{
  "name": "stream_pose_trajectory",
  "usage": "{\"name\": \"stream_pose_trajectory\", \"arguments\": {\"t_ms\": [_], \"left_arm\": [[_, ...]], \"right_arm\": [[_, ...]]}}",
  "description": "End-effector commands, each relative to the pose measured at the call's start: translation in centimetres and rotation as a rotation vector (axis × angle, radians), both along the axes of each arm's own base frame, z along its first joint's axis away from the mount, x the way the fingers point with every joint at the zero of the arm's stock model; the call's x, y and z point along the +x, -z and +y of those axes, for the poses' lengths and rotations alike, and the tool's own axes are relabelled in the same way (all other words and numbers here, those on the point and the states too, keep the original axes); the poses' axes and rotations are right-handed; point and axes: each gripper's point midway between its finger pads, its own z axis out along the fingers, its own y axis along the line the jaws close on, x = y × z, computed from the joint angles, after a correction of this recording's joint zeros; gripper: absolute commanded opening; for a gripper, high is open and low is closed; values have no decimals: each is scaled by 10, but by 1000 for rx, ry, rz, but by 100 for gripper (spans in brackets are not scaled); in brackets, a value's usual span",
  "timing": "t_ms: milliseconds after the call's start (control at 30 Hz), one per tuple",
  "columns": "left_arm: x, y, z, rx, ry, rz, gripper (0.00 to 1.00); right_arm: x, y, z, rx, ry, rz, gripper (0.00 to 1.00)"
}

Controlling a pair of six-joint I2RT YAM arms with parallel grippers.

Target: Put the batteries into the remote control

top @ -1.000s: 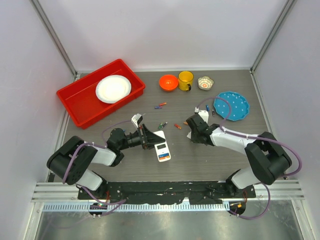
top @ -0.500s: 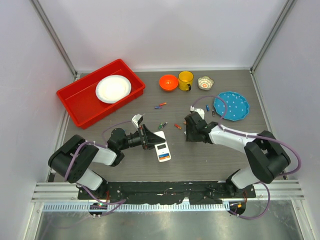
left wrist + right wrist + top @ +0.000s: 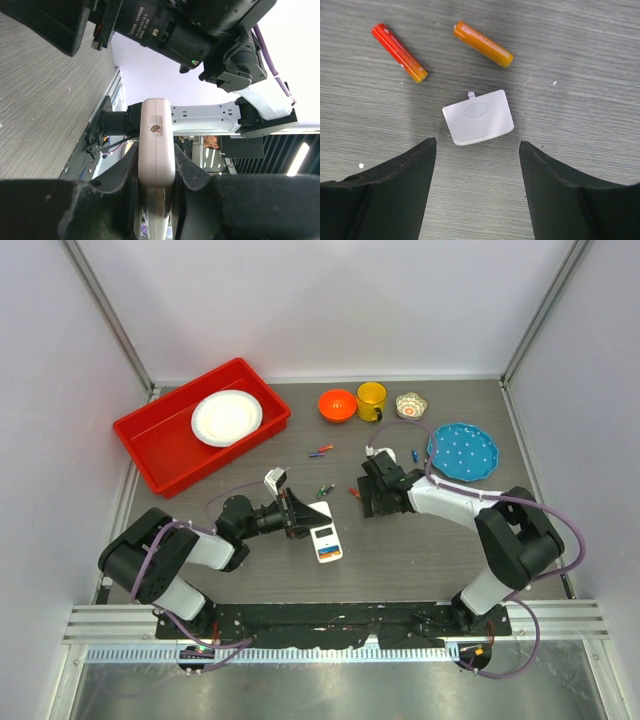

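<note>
The white remote control (image 3: pixel 323 537) is clamped between my left gripper's (image 3: pixel 300 517) jaws, face up in the top view. In the left wrist view the remote control (image 3: pixel 157 140) shows edge-on, with the left gripper (image 3: pixel 156 148) shut on it. My right gripper (image 3: pixel 477 142) is open just above the table, nothing between its fingers. A small white cover piece (image 3: pixel 478 116) lies flat just ahead of its fingertips. Beyond the cover lie a red battery (image 3: pixel 399 52) and an orange battery (image 3: pixel 482 43). In the top view the right gripper (image 3: pixel 367 500) is beside a battery (image 3: pixel 352 492); other batteries (image 3: pixel 320 451) lie farther back.
A red bin (image 3: pixel 160 445) holding a white plate (image 3: pixel 227 417) stands at the back left. An orange bowl (image 3: pixel 338 405), a yellow mug (image 3: pixel 372 400) and a small patterned bowl (image 3: pixel 411 405) line the back edge. A blue plate (image 3: pixel 463 451) sits at the right.
My right gripper has opened and its arm has shifted left and away, toward the batteries in the middle. The left gripper and the remote have stayed put.
</note>
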Motion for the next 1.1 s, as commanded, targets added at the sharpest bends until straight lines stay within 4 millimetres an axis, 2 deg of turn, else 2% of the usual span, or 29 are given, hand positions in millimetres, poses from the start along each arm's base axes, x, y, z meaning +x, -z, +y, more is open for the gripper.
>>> {"name": "stream_pose_trajectory", "arguments": {"t_ms": [0, 167, 367, 567, 700, 800, 1067], "left_arm": [[-5, -59, 5, -165, -1, -244, 0], [-7, -61, 5, -170, 4, -251, 0], [-8, -62, 6, -171, 4, -258, 0], [-9, -64, 6, -174, 7, -264, 0], [-8, -62, 6, -172, 7, -259, 0], [-9, -63, 6, -173, 5, -265, 0], [-8, -63, 6, -172, 2, -265, 0]], "right_arm": [[13, -9, 7, -6, -67, -28, 73], [23, -9, 10, -4, -92, -26, 75], [24, 5, 10, -25, -115, 22, 75], [17, 14, 8, -27, -115, 46, 75], [14, 19, 9, -23, -117, 68, 70], [7, 22, 8, -10, -100, 87, 65], [-15, 23, 3, 16, -48, 106, 65]]}}
